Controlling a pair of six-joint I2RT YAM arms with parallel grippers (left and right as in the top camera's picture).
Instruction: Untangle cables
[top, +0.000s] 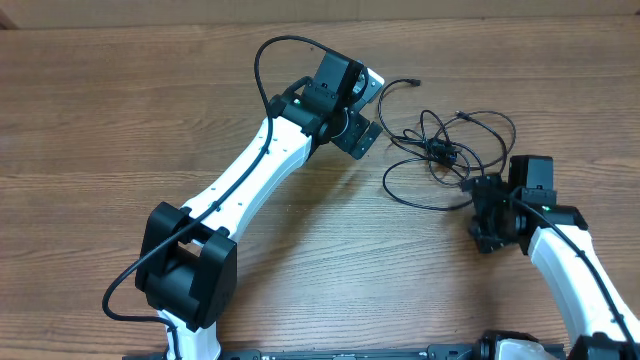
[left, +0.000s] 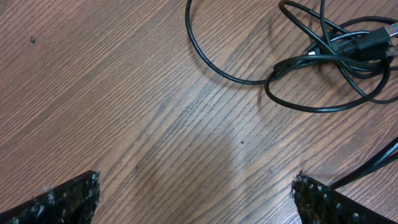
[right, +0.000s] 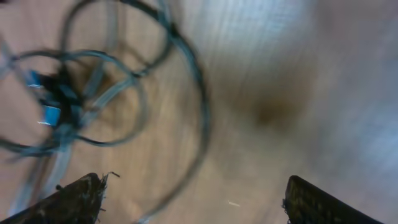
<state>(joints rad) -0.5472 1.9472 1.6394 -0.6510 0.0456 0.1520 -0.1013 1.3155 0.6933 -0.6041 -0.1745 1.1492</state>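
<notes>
Sprawling in the upper right of the overhead frame, the cables (top: 440, 150) form a loose tangle stretched mostly left to right, with one plug end (top: 415, 82) reaching toward the top edge. The left gripper (left: 196, 186) and right gripper (right: 193, 190) both have their fingers spread apart, holding nothing.

Two arms on wood bench (top: 120, 110), cables (top: 440, 150) between the grippers.
Thin black cables lie in a loose tangle far right of centre, loops overlapping, one plug end trailing far-left of the knot. Left arm (top: 250, 170) reaches from near left, left gripper (top: 358, 135) just left of the tangle. Right arm (top: 575, 270) comes from near right, right gripper (top: 488, 210) at the tangle's near-right edge; contact can't be told.
</notes>
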